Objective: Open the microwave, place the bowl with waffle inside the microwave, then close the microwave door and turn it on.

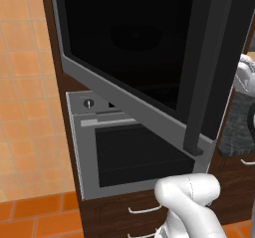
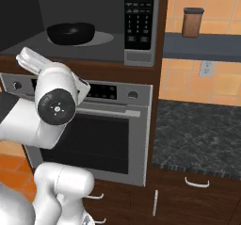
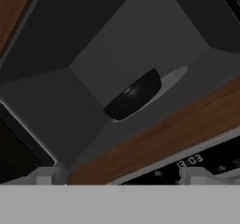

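The small dark round bowl (image 2: 71,33) sits inside the open cavity of the large grey-framed built-in microwave (image 2: 94,50), resting on the pale round turntable plate (image 2: 101,39) toward the left of the grey floor; from these angles the waffle inside it cannot be made out. In the hand view the same bowl (image 3: 133,95) lies near the middle of the picture, deep in the cavity, well apart from the tool (image 3: 119,177), whose two tips (image 3: 44,176) stand wide apart at the bottom edge with nothing between them, outside the cavity and in front of the brown wooden strip (image 3: 154,145) below it. The wide black glass microwave door (image 1: 134,48), edged in grey, stands swung open to the left, its dark vertical bar handle (image 1: 199,82) along its outer side. To the right of the cavity is the black keypad panel (image 2: 139,17). Below the microwave is the silver oven (image 2: 94,130) with knobs, a display strip and a horizontal handle. To the right of the oven lies a dark speckled stone tabletop (image 2: 197,134), and above it a grey shelf (image 2: 202,45) carries a brown canister with a dark lid (image 2: 192,22).
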You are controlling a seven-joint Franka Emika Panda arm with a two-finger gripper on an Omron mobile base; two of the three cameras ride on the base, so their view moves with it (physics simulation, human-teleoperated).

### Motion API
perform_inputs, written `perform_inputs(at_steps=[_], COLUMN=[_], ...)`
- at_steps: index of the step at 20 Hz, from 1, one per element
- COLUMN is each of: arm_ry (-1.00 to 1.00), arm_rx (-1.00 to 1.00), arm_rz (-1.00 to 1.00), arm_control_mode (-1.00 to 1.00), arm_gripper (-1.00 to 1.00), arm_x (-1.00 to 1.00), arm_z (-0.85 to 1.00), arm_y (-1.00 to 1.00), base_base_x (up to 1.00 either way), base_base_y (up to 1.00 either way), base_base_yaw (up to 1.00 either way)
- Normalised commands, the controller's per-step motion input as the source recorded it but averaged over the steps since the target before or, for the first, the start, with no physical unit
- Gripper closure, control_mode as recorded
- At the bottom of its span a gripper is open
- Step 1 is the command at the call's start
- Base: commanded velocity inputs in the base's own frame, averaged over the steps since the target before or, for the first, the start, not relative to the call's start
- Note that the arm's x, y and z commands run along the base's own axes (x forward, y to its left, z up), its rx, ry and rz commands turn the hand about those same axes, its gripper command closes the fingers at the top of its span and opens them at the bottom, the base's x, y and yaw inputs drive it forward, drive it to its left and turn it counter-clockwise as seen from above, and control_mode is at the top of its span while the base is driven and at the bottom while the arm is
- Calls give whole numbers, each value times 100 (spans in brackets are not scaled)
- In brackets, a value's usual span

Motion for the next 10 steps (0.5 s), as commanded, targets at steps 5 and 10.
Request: perform_inputs(at_steps=[5, 10], arm_ry=[2, -6], arm_rx=[-34, -12], arm_rz=[15, 5], arm_control_mode=[-100, -100], arm_gripper=[-100, -100], arm_x=[-100, -100], arm_z=[-43, -44], arm_y=[-24, -16], base_base_x=[0, 0], base_base_y=[0, 0], base_base_yaw=[0, 0])
